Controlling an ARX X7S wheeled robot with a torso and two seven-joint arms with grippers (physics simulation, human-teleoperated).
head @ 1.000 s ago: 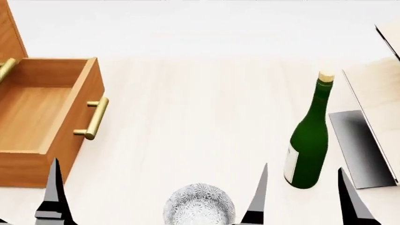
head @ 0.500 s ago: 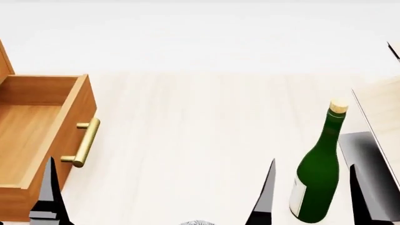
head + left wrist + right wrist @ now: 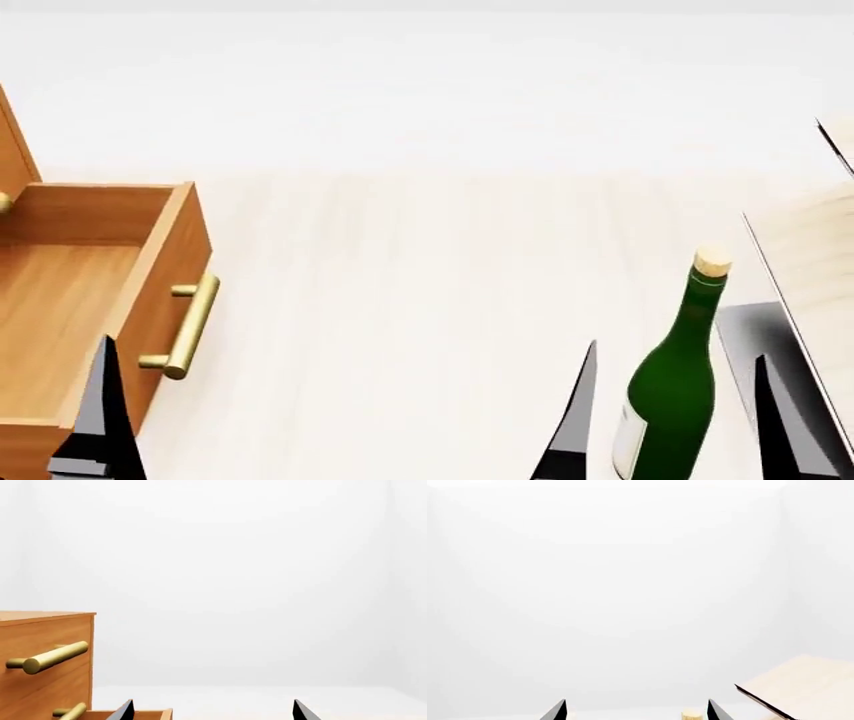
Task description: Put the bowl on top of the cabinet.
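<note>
Gone from the head view is the bowl, which a second ago showed at the bottom edge between the grippers. The view has tipped up, so everything has slid down the picture. No picture shows the bowl now, so I cannot tell just where it is. I guess it sits low on the table, close in front of the robot, under the edge of the view.

Nothing is in either gripper. The left gripper (image 3: 210, 711) has its fingers wide apart with only air between them. The right gripper (image 3: 635, 710) is the same, fingers spread and empty.

On the left is the cabinet (image 3: 14, 160), with one drawer (image 3: 94, 300) pulled out. It has a gold handle (image 3: 184, 325) on its front. The left wrist view shows the flat cabinet top (image 3: 40, 615) with nothing seen on the part that shows.

On the right stands the green bottle (image 3: 671, 385) with its cork on. Just past it is the pale rack (image 3: 807, 270) on a dark base.

So the job has hardly begun. The bowl is not picked up yet. It must be grabbed, lifted high and set on the cabinet top. All of that is left to do.
</note>
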